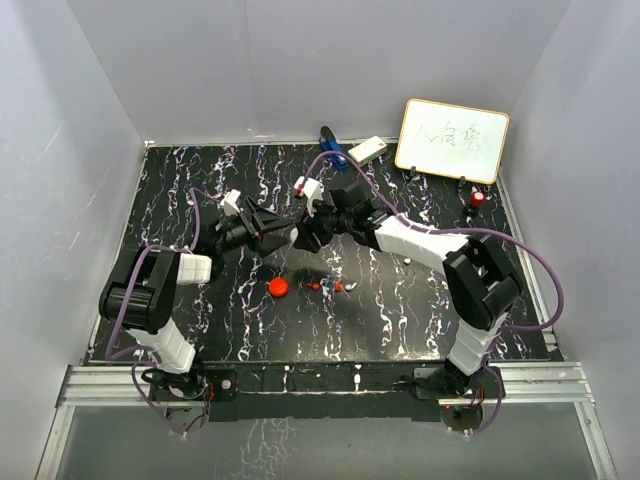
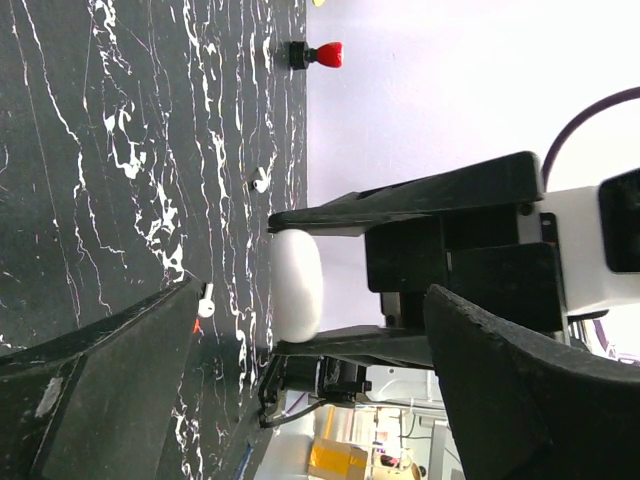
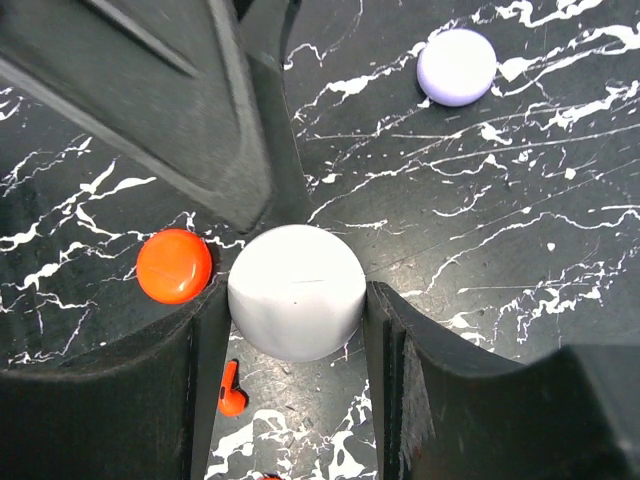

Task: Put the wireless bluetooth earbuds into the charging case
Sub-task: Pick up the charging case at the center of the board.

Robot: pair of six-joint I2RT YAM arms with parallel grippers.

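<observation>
Clamps white case [image 3: 295, 290] between right jaws, part-closed, one finger on each side. Spreads left jaws wide, empty, facing that case. Finds red earbud [image 3: 231, 390] on table [image 3: 520, 200] just below right jaws, beside red case [image 3: 174, 265]; white earbud [image 2: 206, 300] near left jaws.

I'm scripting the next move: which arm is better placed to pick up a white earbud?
Left, probably. The left end effector is open and empty, with a white earbud lying close by; the right end effector is shut on the white case.
</observation>
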